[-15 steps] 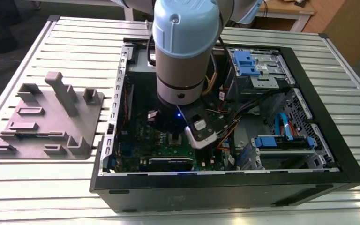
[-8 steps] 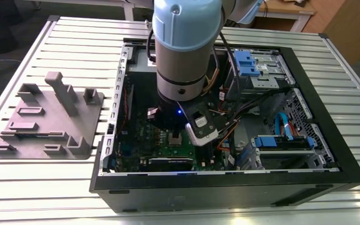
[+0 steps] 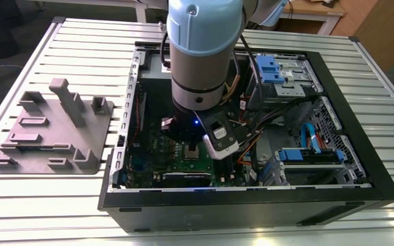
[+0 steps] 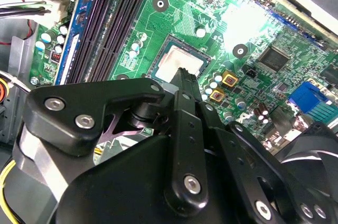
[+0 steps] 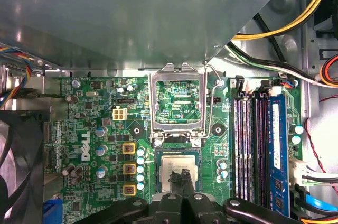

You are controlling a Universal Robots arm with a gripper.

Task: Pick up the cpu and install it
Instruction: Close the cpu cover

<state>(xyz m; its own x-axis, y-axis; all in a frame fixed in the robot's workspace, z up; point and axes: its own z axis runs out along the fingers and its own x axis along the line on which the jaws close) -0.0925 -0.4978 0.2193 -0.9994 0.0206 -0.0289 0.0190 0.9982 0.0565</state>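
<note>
Inside the open computer case (image 3: 252,207), which lies on the slatted table (image 3: 46,205), the arm (image 3: 200,51) reaches straight down over the green motherboard (image 5: 95,123). The grey fixture plate (image 3: 53,133) sits on the table at the exterior view's left, close beside the case.

In the first wrist view, the cpu (image 5: 179,164) lies flat and square within its socket. Its silvery top faces up and its edges run parallel to the socket walls. The gripper (image 5: 183,174) stands directly above it with its two black fingers (image 5: 178,182) pressed together and nothing between them. The tips cover the middle of the chip, but contact with the metal top cannot be confirmed. In the second wrist view, the gripper (image 4: 183,73) overlaps one edge of the cpu (image 4: 177,59).

The metal socket frame (image 5: 153,102) is swung up and open just beside the socket, with its wire lever (image 5: 212,102) raised alongside.

Clearances around the socket are tight. A row of capacitors (image 5: 140,166) borders one side and the memory slots (image 5: 248,145) run along the opposite side. A black fan (image 5: 16,166) stands farther off. A grey metal panel (image 5: 132,12) overhangs beyond the frame, and yellow cables (image 5: 274,28) run near it.
</note>
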